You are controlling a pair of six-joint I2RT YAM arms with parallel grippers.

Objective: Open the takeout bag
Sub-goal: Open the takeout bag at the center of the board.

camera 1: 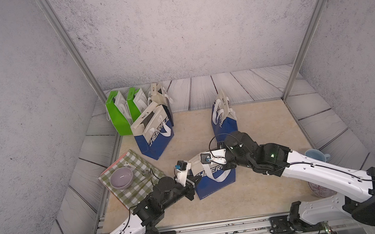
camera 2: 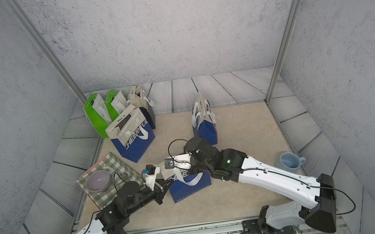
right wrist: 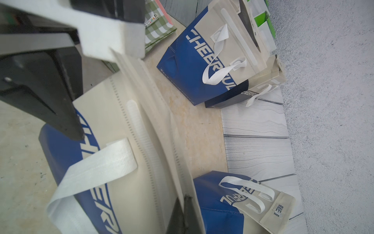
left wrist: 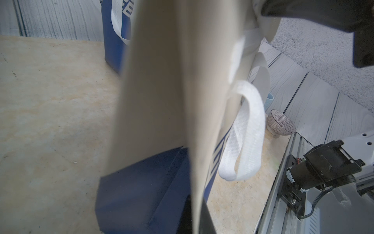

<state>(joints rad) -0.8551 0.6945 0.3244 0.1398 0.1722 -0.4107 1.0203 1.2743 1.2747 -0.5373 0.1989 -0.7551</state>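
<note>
Well, over at the far left two green bags [camera 1: 118,116] are standing against the back boards, with a cream bag [camera 1: 159,95] standing to the right of them. Nearer me, a lilac bowl [camera 1: 121,178] is sitting on a green checked placemat [camera 1: 139,190]. Just beyond it an open CHEERFUL bag [camera 1: 157,138] is leaning with its mouth gaping.

The left gripper [camera 1: 196,179] is meeting the left top corner of the takeout bag [camera 1: 217,182], which is standing mid-table between the two arms. A blurred cream panel is filling most of the left wrist view and running down between the dark fingers [left wrist: 205,220], so the jaws are pressing together on it. How far the bag's mouth is parted I cannot make out from above, since the right wrist is covering it.

The right gripper [right wrist: 184,202] is hiding under that wrist too, but its own camera is showing the fingers pinching the bag's cream top edge. Behind, a flattened CHEERFUL bag [camera 1: 224,122] is standing upright. At the far right a pale blue mug [camera 1: 314,156] is sitting, and a striped bowl [camera 1: 319,191] is peeking out beneath the right arm, mostly covered.
</note>
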